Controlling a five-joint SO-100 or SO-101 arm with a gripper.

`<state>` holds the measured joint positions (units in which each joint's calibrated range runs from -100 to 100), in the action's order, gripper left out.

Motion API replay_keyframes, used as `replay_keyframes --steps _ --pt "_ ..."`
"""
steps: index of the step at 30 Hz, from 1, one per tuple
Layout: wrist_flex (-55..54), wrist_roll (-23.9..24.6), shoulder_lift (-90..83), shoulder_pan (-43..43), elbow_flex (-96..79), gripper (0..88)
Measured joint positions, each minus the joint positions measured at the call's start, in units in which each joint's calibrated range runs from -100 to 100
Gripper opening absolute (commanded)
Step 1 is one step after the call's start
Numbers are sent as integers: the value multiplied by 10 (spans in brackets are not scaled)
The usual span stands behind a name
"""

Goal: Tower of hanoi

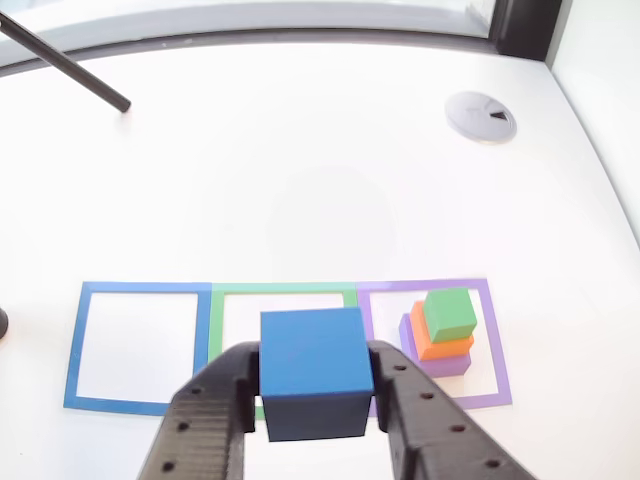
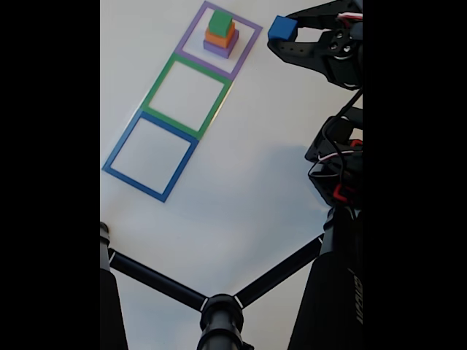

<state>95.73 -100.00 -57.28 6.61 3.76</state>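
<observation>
My gripper (image 1: 316,385) is shut on a blue cube (image 1: 314,371), held above the table in front of the green square outline (image 1: 283,294). In the fixed view the gripper (image 2: 283,30) holds the blue cube (image 2: 282,28) to the right of the purple square (image 2: 250,40). Inside the purple square outline (image 1: 495,345) stands a stack: a purple block (image 1: 440,362) at the bottom, an orange block (image 1: 438,345) on it, and a green block (image 1: 450,313) on top. The blue square outline (image 1: 75,345) on the left holds nothing.
A round grey cable port (image 1: 481,114) sits in the table at the far right. A black rod (image 1: 65,62) slants in from the top left. In the fixed view a black stand with struts (image 2: 219,310) crosses the bottom, and the arm's body (image 2: 341,160) stands at the right.
</observation>
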Motion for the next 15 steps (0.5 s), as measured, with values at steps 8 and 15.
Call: replay_keyframes --steps 8,15 --pt "-36 4 -9 -20 -67 2" --pt "-247 4 -30 -7 -328 2"
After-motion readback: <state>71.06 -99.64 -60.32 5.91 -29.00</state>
